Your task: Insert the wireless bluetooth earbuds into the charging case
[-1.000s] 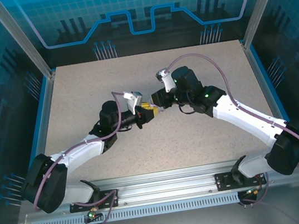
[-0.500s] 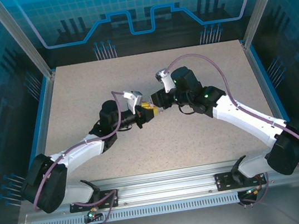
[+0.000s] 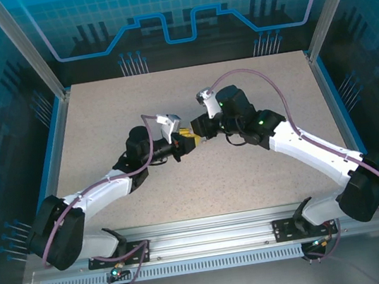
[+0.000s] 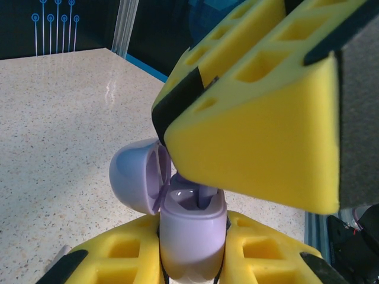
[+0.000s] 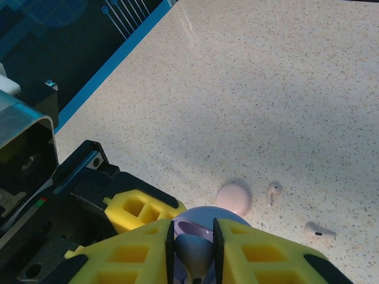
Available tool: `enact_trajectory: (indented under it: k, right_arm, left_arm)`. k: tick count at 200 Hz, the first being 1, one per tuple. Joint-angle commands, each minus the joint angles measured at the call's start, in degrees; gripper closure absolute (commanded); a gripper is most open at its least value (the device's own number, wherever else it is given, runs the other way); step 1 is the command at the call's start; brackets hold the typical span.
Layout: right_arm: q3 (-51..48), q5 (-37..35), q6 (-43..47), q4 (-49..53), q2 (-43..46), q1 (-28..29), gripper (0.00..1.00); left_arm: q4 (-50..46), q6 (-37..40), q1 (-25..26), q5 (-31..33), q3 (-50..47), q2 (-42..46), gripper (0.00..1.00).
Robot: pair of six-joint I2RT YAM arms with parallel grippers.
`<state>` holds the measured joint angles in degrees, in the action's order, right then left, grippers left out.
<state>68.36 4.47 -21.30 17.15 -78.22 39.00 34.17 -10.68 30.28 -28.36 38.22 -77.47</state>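
Lower centre: left fingers [image 4: 112, 260] clamp the open purple case [image 4: 192, 231], right fingers [image 5: 260, 254] pinch a purple earbud [image 5: 194, 248] above it.

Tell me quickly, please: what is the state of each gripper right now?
Left gripper: closed, holding the purple case, whose lid is open.
Right gripper: closed, holding a purple earbud at that case.

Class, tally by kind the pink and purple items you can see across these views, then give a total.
Round plastic charging cases: 2 (purple open case, pale pink case)
Pale pink stemmed earbuds: 2
Purple earbud at the open case's mouth: 1
Total: 5
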Motion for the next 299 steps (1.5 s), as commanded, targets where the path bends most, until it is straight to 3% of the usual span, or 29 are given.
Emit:
enact_trajectory:
  k: [1,148,221,265,299]
  right_arm:
    - [1.78,-0.43,0.99,0.41,0.90,0.90,0.75]
    - [2.65,1.51,1.96,2.41,0.15,1.02,0.69]
    - [1.76,-2.52,0.81,2.47,3.34,0.91,0.58]
    - [-0.54,-5.32,-2.85,3.94,5.27,-2.55,0.58]
    - [-2.73,-0.94,-3.70,4.64,5.33,-7.09,0.59]
  left_arm:
    - [0.54,-1.38,0.48,-1.41,2.12,1.02,0.93]
    - [2.06,-2.24,0.52,-1.88,2.09,1.67,0.93]
    - [0.88,-0.84,0.50,-1.52,1.31,2.14,0.94]
    - [1.51,-0.85,0.46,-2.30,1.07,2.75,0.94]
    - [4.04,-1.16,0.47,-4.67,0.33,3.65,0.94]
